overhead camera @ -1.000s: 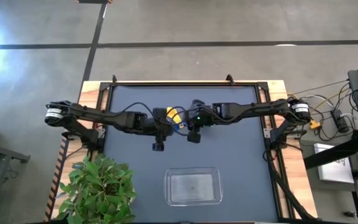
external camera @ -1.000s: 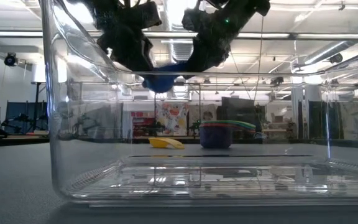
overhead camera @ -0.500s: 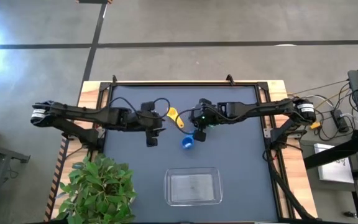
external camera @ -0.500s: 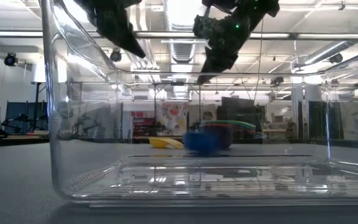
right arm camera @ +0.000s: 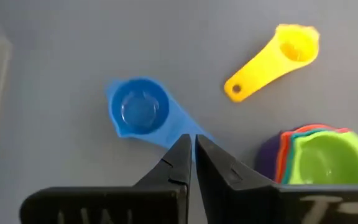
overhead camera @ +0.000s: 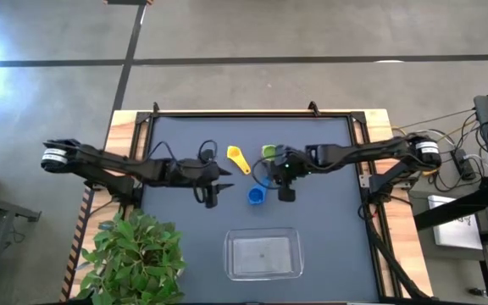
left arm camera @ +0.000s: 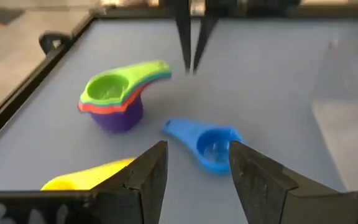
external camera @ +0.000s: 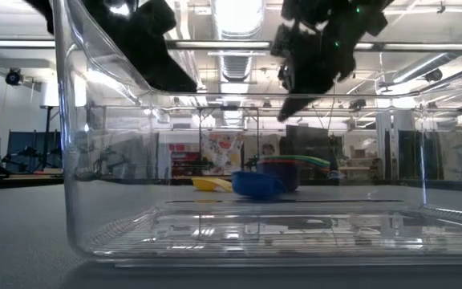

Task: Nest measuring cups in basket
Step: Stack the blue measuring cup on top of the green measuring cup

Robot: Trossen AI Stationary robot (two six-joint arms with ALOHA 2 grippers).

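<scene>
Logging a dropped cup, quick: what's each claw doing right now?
Left claw: open, empty.
Right claw: shut, empty, above the small blue plastic measuring cup on the table.

The blue cup (overhead camera: 255,196) is a saturated mid-blue throughout, bowl and handle alike. The yellow cup (overhead camera: 238,158) is a uniform bright yellow. The stack (left arm camera: 118,98) shows a lime-green cup on top, then thin teal and orange-red rims, with a purple cup at the bottom. The basket (overhead camera: 263,254) is clear and colourless; fine parallel ridges line its floor in the low view. The table (overhead camera: 329,229) is a plain slate blue-grey surface with a black frame and a light wooden border. Both arms are black; the right arm (overhead camera: 354,153) carries a small green light near its wrist. The plant (overhead camera: 138,254) is bright green.
</scene>
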